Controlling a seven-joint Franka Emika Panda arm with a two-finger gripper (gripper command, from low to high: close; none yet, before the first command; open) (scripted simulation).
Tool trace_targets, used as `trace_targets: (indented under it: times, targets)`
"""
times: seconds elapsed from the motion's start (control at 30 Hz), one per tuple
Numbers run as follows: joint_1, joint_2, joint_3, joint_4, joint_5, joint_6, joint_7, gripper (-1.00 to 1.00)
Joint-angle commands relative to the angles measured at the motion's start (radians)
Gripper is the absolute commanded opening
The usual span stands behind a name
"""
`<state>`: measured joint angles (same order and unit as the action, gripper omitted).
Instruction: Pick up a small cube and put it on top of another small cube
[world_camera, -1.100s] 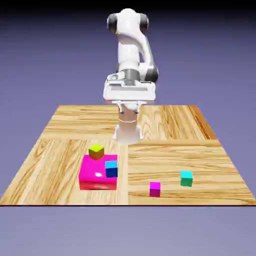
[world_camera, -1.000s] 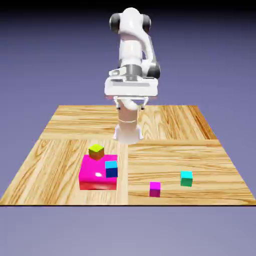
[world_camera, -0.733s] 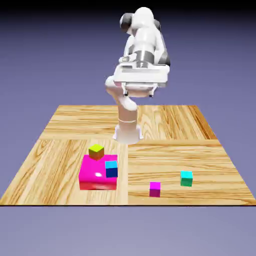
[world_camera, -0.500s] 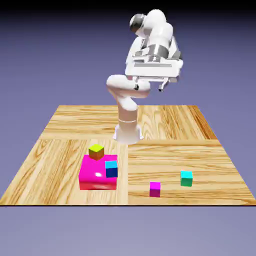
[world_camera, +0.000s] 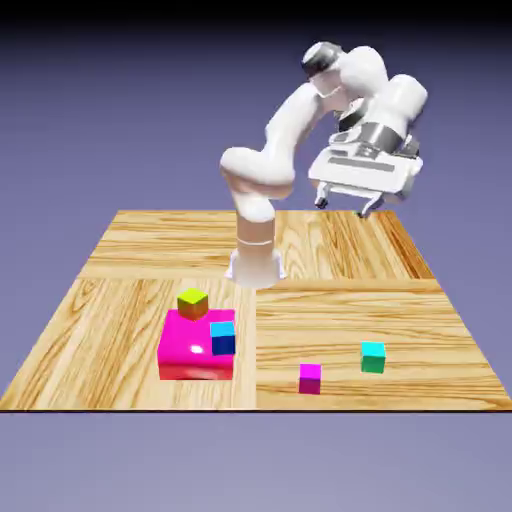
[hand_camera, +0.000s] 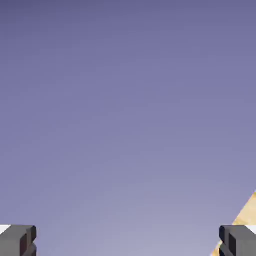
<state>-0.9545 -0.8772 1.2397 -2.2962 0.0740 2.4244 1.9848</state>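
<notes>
Exterior view: magenta cube waits on the wood, gripper high and empty

The small magenta cube (world_camera: 310, 379) sits on the table (world_camera: 130, 245) near its front edge, a little to the exterior view's right of the middle. The teal cube (world_camera: 373, 358) is its closest neighbour, apart from it, farther to the exterior view's right and slightly farther back. To the exterior view's left lies the large hot-pink block (world_camera: 185, 345), with the blue cube (world_camera: 223, 338) at its right side and the yellow cube (world_camera: 193, 303) at its back; whether either one rests on the block or merely stands against it, I cannot tell.

The gripper (world_camera: 341, 209) is well above and behind the magenta cube, swung over to the exterior view's right and tilted. Its fingers are spread wide with nothing between them. The hand view agrees: the two fingertips stand far apart at the bottom corners, backdrop fills nearly all the rest, and only a sliver of wood shows at the lower right. No cube appears there.

The step in hand looks to be the approach, before any grasp. The next move probably calls for bringing the hand forward and down, levelling it until it points at the table, and centring the open fingers around the magenta cube before closing. Which cube should receive it is not settled by the task's wording; the teal one would be a handy candidate, being near and standing free.
</notes>
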Motion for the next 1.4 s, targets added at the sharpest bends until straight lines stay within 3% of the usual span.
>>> trace_targets:
  times: [0.0, 0.8, 0.97, 1.0, 1.13, 1.37]
  targets:
    - [-0.028, -0.009, 0.036, 0.015, 0.002, -0.018, 0.036, 0.0]
    - [-0.706, -0.224, 0.905, 0.375, 0.054, -0.447, 0.908, 0.0]
    - [-0.76, -0.287, 0.961, 0.318, 0.087, -0.314, 0.91, 0.0]
    - [-0.76, -0.287, 0.961, 0.318, 0.087, -0.314, 0.91, -1.0]
    - [-0.707, -0.226, 0.907, 0.374, 0.055, -0.444, 0.908, -1.0]
    - [-0.455, -0.169, 0.823, 0.17, -0.089, -0.179, 0.865, -1.0]
